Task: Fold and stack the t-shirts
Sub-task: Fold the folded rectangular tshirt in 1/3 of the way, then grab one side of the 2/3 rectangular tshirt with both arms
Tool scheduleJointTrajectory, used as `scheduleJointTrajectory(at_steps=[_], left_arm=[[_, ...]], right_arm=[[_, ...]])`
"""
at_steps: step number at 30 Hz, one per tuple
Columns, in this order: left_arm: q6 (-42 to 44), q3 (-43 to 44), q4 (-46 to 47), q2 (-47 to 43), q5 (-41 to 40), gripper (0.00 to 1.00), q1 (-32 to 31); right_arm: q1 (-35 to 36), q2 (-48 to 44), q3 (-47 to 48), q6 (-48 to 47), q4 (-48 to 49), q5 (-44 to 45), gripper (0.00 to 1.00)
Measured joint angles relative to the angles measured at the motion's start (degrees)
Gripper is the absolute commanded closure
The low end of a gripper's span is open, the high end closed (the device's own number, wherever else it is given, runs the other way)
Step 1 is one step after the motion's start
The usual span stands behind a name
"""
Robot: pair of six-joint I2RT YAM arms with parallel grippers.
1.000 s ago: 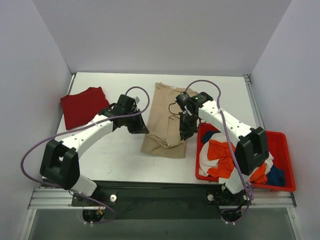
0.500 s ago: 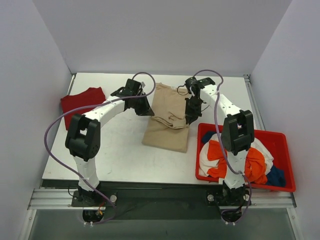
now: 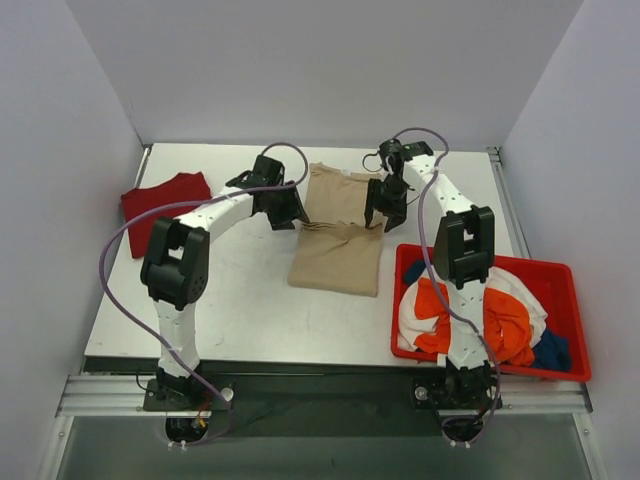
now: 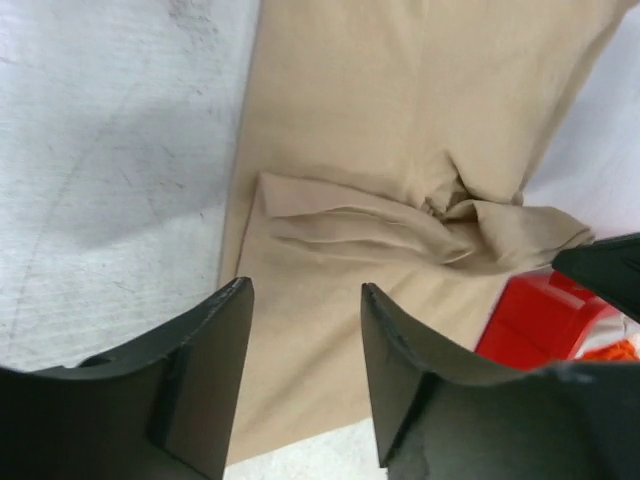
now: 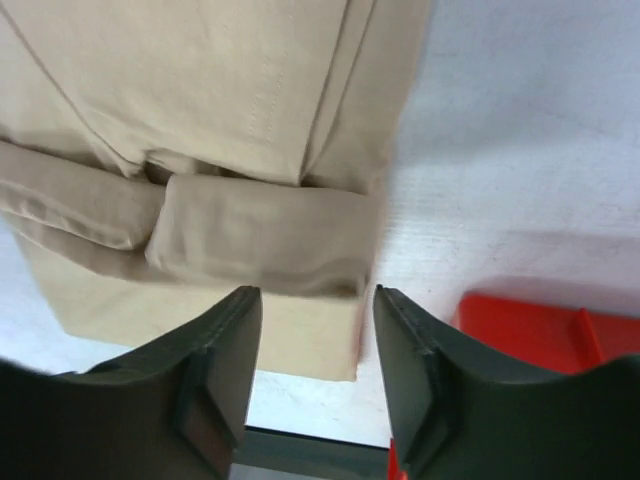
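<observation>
A beige t-shirt lies lengthwise at the table's middle, with a bunched crosswise fold halfway along it. My left gripper hangs open over its left edge, and nothing is between the jaws. At the shirt's right edge my right gripper is open too, just above the rolled fold, holding nothing. A dark red t-shirt lies folded at the far left. Orange, white and blue t-shirts are heaped in the bin.
A red plastic bin stands at the near right, its corner close to the beige shirt. Grey walls close in the table on the left, back and right. Purple cables loop off both arms.
Both grippers moved toward the back of the table with the beige cloth pinched, bunching it into a crosswise fold. They have since opened and let it go.
</observation>
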Motion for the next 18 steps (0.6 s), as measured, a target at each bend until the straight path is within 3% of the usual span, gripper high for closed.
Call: scheduleJointTrajectory(at_steps=[4,8,12,18], left_arm=[[0.6,-1.5,2.2,-1.6,-3.5,0.37,-0.2],[2.3,-9.9,6.8,-9.7,-5.1,0.37,-1.1],[3.3,-19.7,12.5,-18.7,-4.0,0.37,-3.1],[4.5,-27.6,14.1,-20.0,-4.5,0.37,-5.5]], right_arm=[[-0.3,-0.1,2.8,-1.2,0.0,-0.8,0.44],[0.2,-2.5,2.3,-2.1,0.4,-1.1,0.44],[2.1,-8.2,-3.2,-2.5,1.7,-1.5,0.45],[5.3,-13.7,-14.8,-1.8,4.7,-2.7,0.45]])
